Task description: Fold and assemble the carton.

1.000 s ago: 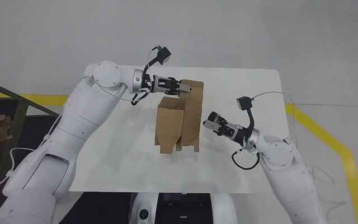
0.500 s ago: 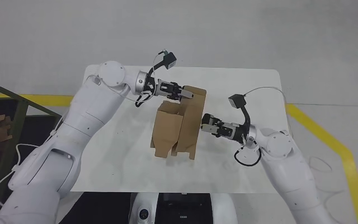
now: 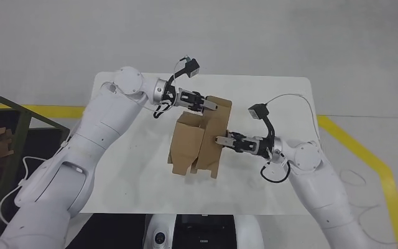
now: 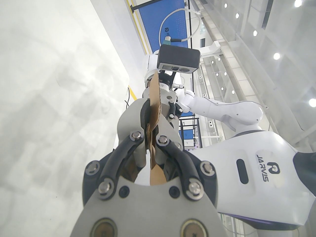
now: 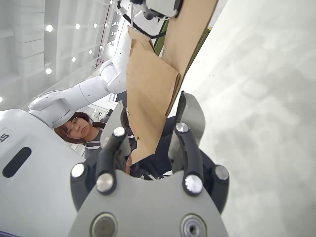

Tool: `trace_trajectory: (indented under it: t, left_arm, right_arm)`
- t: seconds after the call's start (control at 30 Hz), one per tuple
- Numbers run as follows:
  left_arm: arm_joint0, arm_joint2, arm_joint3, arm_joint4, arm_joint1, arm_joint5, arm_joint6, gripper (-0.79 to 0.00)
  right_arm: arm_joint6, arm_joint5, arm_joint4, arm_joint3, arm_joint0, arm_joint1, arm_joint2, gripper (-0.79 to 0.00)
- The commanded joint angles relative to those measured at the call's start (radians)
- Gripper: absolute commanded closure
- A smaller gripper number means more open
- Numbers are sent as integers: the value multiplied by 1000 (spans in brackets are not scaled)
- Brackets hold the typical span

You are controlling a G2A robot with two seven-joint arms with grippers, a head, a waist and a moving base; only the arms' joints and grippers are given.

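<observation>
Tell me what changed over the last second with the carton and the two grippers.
The right gripper moved in toward the carton and now straddles its side edge, open. The carton turned slightly in the air. The left gripper stayed shut on the carton's far flap.

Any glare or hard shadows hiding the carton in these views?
Top view: even light, no glare on the carton, no hard shadow on the table. Left wrist view: bright ceiling lamps behind, left end effector on the carton not washed out. Right wrist view: carton face evenly lit.
</observation>
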Motion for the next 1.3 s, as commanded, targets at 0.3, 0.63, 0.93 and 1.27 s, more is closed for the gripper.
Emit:
trace_trajectory:
  t: [0.3,0.63,0.93,1.27]
  left_arm:
    - [-6,2,16,-6,-15,-17,-20,0]
    - [-7,-7,32,-19,-25,-28,-42,-376]
    - [-6,-67,69,-50,-19,-47,-17,-785]
    - [85,-200,7,-29,25,1,130,-785]
  right_arm:
    - [23,6,49,33,29,-1,-31,-160]
    - [35,4,89,72,48,-2,-49,0]
    - [26,1,111,85,50,1,-44,0]
    - [-255,70,100,-7,-78,15,70,0]
